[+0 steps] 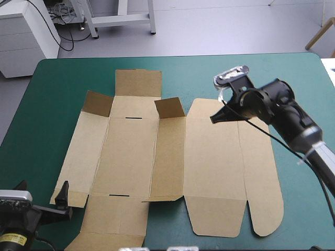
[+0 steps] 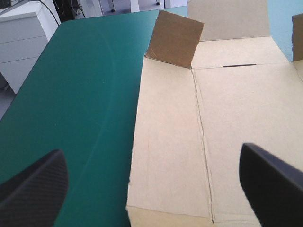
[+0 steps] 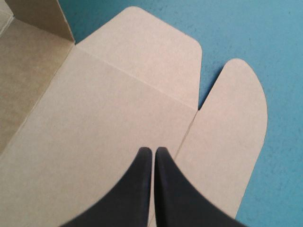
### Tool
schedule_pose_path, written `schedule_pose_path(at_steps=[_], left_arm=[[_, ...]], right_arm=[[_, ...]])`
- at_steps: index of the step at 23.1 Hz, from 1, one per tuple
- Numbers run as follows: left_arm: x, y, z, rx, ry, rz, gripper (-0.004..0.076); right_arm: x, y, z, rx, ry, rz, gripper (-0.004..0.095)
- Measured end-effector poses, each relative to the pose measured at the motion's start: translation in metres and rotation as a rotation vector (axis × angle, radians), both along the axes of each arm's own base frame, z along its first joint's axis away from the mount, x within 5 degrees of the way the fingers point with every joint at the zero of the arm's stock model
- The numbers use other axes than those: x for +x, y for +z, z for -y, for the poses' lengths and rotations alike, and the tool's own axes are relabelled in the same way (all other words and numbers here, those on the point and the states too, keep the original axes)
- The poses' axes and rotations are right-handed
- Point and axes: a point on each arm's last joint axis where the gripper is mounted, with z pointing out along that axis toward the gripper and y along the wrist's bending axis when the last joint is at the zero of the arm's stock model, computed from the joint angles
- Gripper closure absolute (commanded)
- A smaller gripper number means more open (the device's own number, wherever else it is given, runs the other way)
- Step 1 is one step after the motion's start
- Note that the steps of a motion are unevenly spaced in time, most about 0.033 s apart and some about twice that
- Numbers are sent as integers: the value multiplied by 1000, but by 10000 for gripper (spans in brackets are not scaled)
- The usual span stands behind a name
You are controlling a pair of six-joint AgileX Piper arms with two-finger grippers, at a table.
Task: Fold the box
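Box [image 1: 125,157] lies flat mid-table, two far flaps up. My left gripper [image 2: 151,151] gapes at its near-left corner, right gripper [image 3: 152,150] pinched empty over the lid. I'd raise the left wall squarely along its crease.

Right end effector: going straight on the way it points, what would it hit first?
The right end effector would probably meet the box, on the flat panel just ahead of its tips; its height above the board is unclear.

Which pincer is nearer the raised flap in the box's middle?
Right. The right pincer, shut, is over the flat panel just beside that flap; the left pincer, open, is at the near left corner of the box, much farther off.
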Motion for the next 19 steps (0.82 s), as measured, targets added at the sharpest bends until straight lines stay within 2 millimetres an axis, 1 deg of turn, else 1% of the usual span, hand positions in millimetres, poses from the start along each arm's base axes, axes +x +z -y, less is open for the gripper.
schedule_pose_path(at_steps=[2,3,4,5,8,9,12,14,15,16,18,19], left_arm=[[10,15,0,5,2,-22,29],[17,23,-1,12,5,-36,29],[31,38,-2,30,11,-62,29],[40,46,-2,39,14,-78,29],[67,64,-3,53,18,-132,31],[86,68,-3,55,18,-207,31],[114,72,-3,55,21,-338,31],[137,70,-3,59,19,-442,31],[153,66,-4,67,17,-519,31],[160,63,-6,63,20,-559,31],[178,48,-19,-9,32,-668,31],[186,37,-29,-69,20,-734,31]], right_arm=[[-20,-6,9,13,1,17,908],[-28,-12,13,16,0,17,908],[-48,-20,22,36,-3,38,909],[-57,-21,26,48,-6,52,908],[-83,-36,37,78,-11,67,908],[-101,-45,44,100,-12,71,908],[-123,-55,53,123,-14,83,908],[-142,-58,62,144,-12,118,909],[-153,-56,67,159,-11,150,910],[-157,-55,69,164,-10,161,915],[-169,-54,75,184,-9,201,927],[-176,-55,78,191,-9,217,927]])
